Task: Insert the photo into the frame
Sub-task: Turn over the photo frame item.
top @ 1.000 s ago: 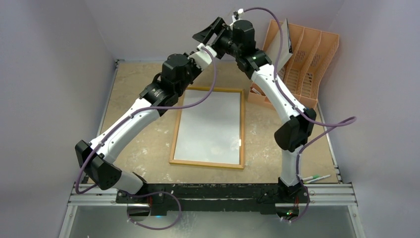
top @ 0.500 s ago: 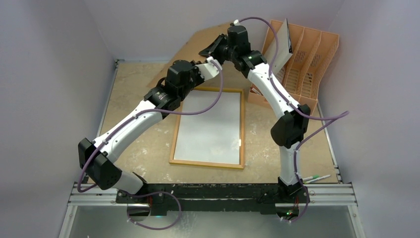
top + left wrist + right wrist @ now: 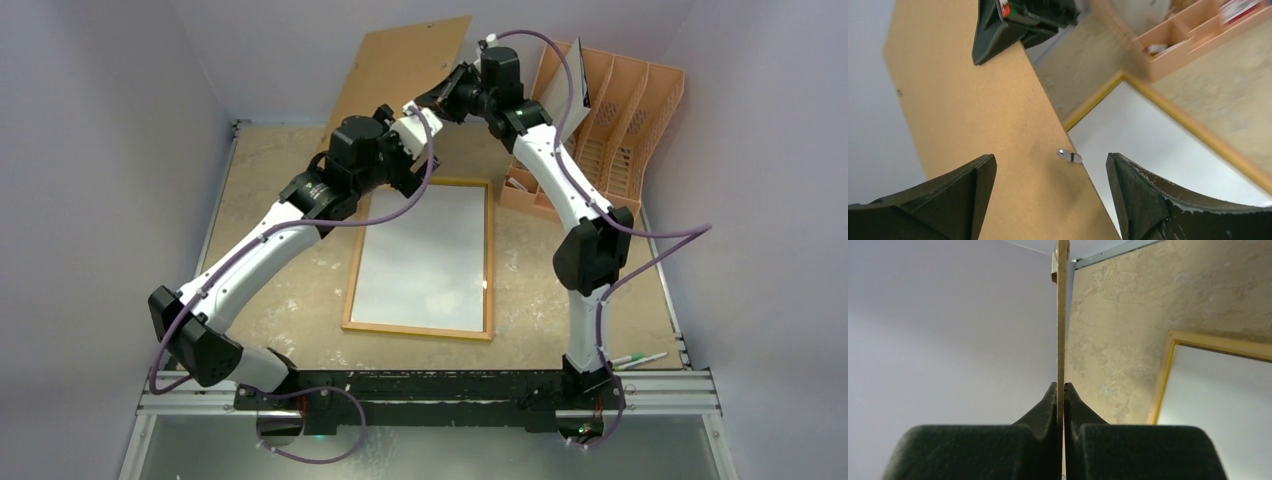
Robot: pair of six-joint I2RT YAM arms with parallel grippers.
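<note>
I clench the stiff backing board [image 3: 400, 70] by its edge in right jaws — left jaws released; flimsy photo [image 3: 425, 255] probably lies in the frame [image 3: 420, 331].

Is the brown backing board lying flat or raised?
Raised: the backing board stands tilted at the back, its edge pinched in the shut right tool.

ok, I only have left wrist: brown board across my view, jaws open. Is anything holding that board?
Observer: Yes. Right wrist shows the right gripper shut on the backing board, pinching its edge.
Operator: Lifted?
Observer: Top view: it stands tilted up beyond the far end of the frame.
Operator: What's in the frame?
Observer: Likely the photo, face down: a plain white sheet fills it, no print showing.
</note>
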